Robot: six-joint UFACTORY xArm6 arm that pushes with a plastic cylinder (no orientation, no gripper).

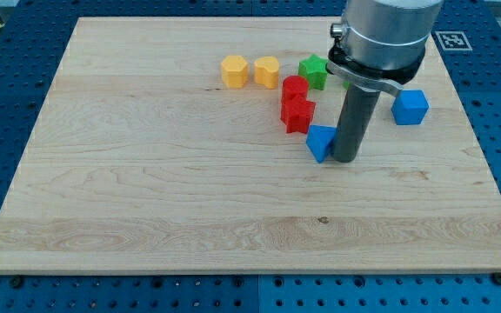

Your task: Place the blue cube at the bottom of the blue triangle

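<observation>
The blue cube (410, 107) sits near the view's right edge of the wooden bench (146, 191), apart from every other block. The blue triangle (321, 142) lies to its left and a little lower in the view, just below the red blocks. My tip (346, 160) stands on the bench right against the blue triangle's right side, touching it or nearly so, and so comes between the triangle and the cube. The rod rises from there into the grey arm housing, which hides part of the bench behind it.

Around the triangle, a red star-like block (298, 116) lies just above it, with a rounder red block (295, 89) touching that from above. A green star (314, 71) sits further up, beside the arm. Two yellow blocks, one hexagonal (234, 70) and one heart-like (267, 70), lie side by side to the view's left of the green star.

There is no claw on this arm, so it has no open or closed state to tell.
</observation>
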